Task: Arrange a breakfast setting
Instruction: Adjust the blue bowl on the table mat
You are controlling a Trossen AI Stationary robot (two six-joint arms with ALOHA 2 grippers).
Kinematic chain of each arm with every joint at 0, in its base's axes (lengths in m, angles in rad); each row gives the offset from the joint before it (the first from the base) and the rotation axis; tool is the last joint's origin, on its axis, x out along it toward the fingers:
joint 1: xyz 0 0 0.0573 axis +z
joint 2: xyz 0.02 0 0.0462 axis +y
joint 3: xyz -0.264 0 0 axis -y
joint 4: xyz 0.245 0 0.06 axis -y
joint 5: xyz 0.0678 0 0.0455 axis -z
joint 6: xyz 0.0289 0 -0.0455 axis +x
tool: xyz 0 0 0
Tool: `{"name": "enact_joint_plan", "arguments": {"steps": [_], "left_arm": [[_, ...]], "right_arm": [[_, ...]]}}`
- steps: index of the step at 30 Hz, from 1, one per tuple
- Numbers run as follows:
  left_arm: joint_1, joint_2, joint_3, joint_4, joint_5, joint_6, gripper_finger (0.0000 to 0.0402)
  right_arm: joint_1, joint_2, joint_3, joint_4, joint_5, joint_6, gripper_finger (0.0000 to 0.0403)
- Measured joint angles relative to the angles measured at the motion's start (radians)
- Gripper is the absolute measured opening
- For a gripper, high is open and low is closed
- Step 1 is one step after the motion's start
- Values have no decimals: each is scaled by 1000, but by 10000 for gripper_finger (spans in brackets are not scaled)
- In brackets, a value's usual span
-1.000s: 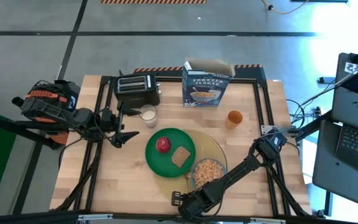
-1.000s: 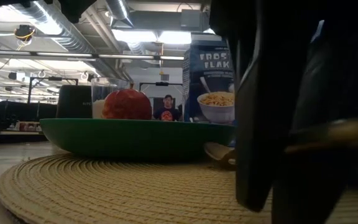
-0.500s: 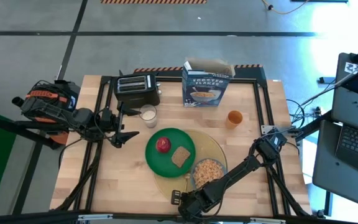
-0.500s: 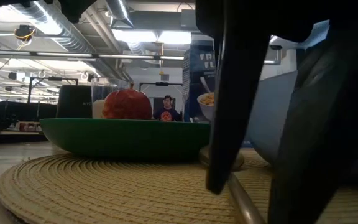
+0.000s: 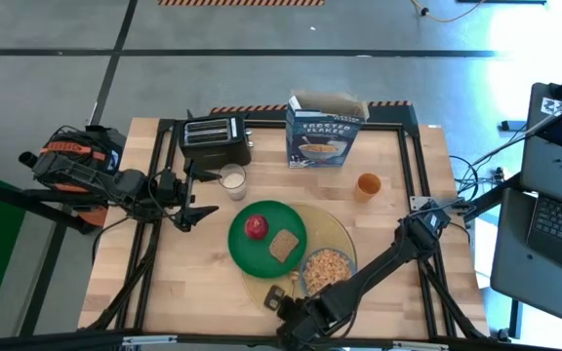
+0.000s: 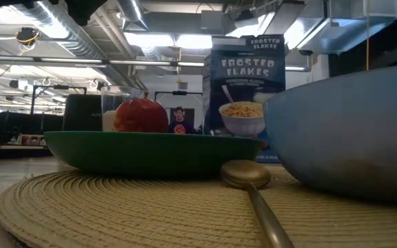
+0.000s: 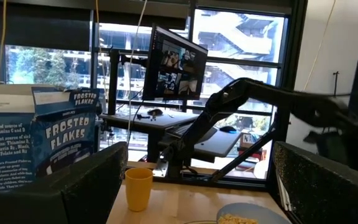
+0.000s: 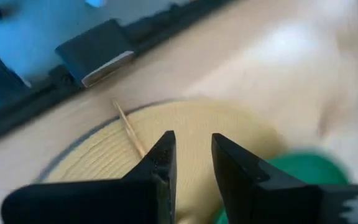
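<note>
R gripper point(image 8: 190, 163) above mat point(image 5: 340, 232) edge, fingers slightly apart, holding nothing; spoon point(image 6: 248, 186) lies on mat just beside it, next to bowl point(image 5: 327, 269) and plate point(image 5: 266, 237). L gripper point(image 5: 193, 200) spread wide, near milk glass point(image 5: 232, 179).

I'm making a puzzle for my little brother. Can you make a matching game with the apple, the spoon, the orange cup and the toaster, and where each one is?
Things:
1. red apple
2. spoon
3. orange drink cup
4. toaster

Places:
A. at the table's far edge, beside the milk glass
B. on the green plate, next to the toast slice
C. on bare wood, in front of the blue cereal box and to its right
D. on the yellow mat, beside the blue-grey bowl

Pairs: 1-B, 2-D, 3-C, 4-A
</note>
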Motion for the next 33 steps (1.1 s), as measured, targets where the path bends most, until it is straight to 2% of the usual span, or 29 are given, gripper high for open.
{"name": "enact_joint_plan", "arguments": {"steps": [5,12,17,21,27,33], "left_arm": [[0,0,0,-2,0,-19,397],[0,0,0,-4,0,-40,397],[0,0,0,-4,0,-44,397],[0,0,0,-4,1,-44,397],[0,0,0,-4,1,-48,397],[0,0,0,-4,1,-47,397]], "right_arm": [[1,-2,62,-139,-13,340,79],[79,-4,51,-273,-3,669,79],[142,-31,52,-385,133,853,79],[165,-30,51,-476,145,941,79],[165,-29,26,-450,118,988,83],[159,-29,-29,-491,98,1073,121]]}}
